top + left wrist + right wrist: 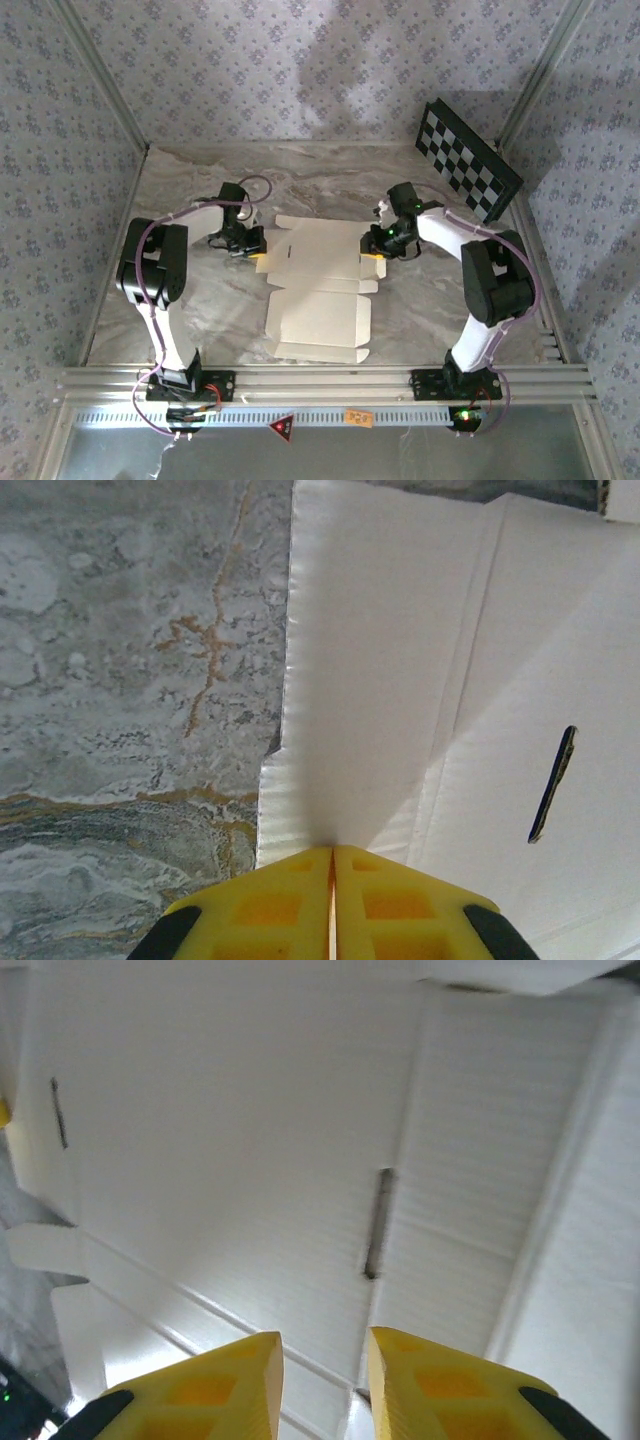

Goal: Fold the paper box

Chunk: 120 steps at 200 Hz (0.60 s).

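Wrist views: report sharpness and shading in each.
Left wrist: crisp, with sharp veins in the grey marble tabletop and sharp creases in the cream-white card paper box, greyer shade on its left panel. Right wrist: blurred, the box washed pale, its slot smeared.

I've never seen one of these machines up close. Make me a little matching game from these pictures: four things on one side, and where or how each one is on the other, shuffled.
Things:
1. paper box
2. checkerboard panel
3. left gripper
4. right gripper

Place or state:
A. yellow fingers apart, over the cream-white card
B. unfolded sheet spread out in the middle of the table
C. yellow fingers closed together at the sheet's left edge
D. propped up at the far right corner

Pairs: 1-B, 2-D, 3-C, 4-A
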Each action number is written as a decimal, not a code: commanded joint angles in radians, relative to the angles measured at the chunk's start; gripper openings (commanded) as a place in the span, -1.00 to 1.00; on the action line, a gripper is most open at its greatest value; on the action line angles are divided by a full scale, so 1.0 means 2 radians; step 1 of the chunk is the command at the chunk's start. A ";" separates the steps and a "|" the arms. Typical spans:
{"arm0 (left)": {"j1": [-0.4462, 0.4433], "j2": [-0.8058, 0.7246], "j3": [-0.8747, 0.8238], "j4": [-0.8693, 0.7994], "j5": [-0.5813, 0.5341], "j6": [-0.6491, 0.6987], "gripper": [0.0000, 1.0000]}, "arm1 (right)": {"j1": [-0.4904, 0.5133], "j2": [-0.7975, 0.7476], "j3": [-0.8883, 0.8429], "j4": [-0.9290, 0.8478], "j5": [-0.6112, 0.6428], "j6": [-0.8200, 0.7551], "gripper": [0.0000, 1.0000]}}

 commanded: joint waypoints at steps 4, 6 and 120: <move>0.002 0.012 0.000 -0.019 -0.003 0.015 -0.80 | -0.014 0.007 -0.006 -0.038 0.050 -0.029 -0.46; 0.002 0.012 0.000 -0.018 -0.003 0.015 -0.80 | -0.015 0.008 -0.007 -0.038 0.054 -0.031 -0.47; 0.058 0.003 -0.014 -0.001 0.000 0.009 -0.80 | -0.008 0.114 0.067 -0.025 0.105 -0.039 -0.87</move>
